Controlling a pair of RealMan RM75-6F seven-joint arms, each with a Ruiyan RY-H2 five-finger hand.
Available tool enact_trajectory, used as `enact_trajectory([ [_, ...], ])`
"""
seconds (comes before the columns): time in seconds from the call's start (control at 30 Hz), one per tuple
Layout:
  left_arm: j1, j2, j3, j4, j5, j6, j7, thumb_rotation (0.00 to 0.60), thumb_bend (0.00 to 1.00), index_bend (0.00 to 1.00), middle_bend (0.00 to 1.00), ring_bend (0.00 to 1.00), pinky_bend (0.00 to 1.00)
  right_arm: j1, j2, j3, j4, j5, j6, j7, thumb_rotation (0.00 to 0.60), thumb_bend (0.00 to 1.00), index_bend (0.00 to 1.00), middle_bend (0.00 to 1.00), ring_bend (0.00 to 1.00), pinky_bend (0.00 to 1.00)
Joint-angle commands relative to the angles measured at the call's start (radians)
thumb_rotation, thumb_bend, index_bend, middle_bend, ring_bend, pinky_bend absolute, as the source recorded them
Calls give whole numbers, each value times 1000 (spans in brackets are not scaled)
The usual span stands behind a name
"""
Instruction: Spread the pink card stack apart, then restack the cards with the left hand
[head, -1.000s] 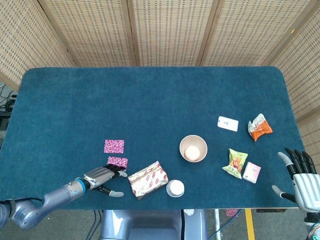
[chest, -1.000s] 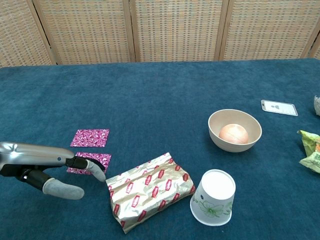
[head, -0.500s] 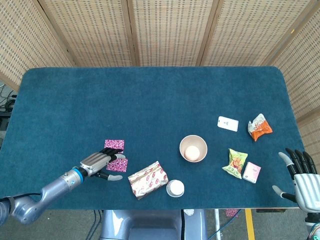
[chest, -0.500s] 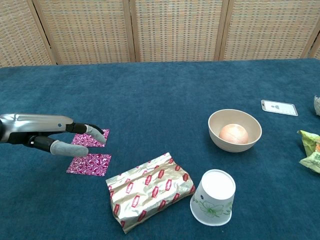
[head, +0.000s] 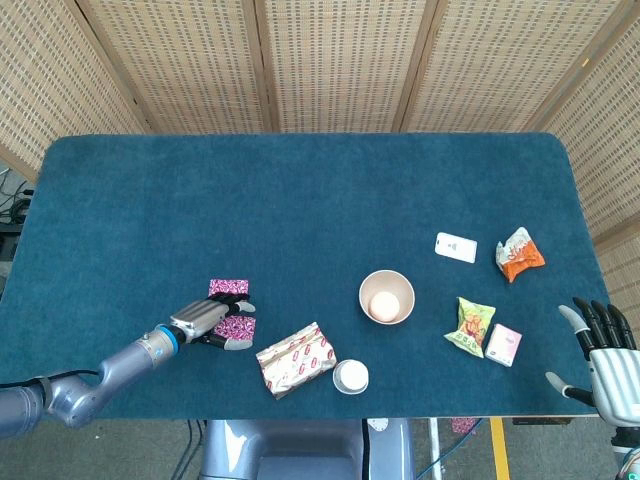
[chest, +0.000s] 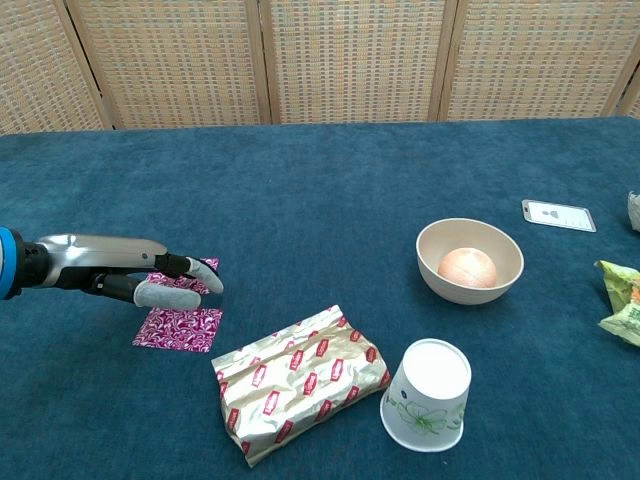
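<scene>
Two pink patterned cards lie apart on the blue cloth: the far card (head: 228, 287) (chest: 205, 266) and the near card (head: 240, 327) (chest: 181, 329). My left hand (head: 209, 320) (chest: 140, 278) reaches over them with fingers stretched forward and flat. Its fingertips (chest: 212, 283) cover the near edge of the far card, and the thumb hangs above the near card. Whether the fingers touch the far card I cannot tell. It holds nothing. My right hand (head: 600, 357) stays at the table's right front edge, fingers spread and empty.
A gold and red foil packet (head: 295, 359) (chest: 302, 381) lies just right of the near card, an overturned paper cup (head: 351, 376) (chest: 428, 394) beside it. A bowl holding an egg (head: 386, 296) (chest: 469, 262), a white card (head: 456, 247), and snack packets (head: 476, 326) sit to the right.
My left hand has left the near card and moved away from me over the far card, hiding part of it. The right hand has stayed put.
</scene>
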Motion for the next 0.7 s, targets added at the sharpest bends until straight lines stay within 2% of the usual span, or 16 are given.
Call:
enact_trajectory([
  [0.03, -1, 3, 3, 1, -4, -5, 3, 99, 0, 120, 21, 0, 0, 0, 0, 0, -1, -1, 0, 1, 600, 105, 125, 80, 0, 0],
  [0.7, 24, 63, 46, -30, -10, -13, 21, 98, 0, 120, 21, 0, 0, 5, -2, -2, -3, -13, -3, 10, 600, 105, 125, 79, 0, 0],
])
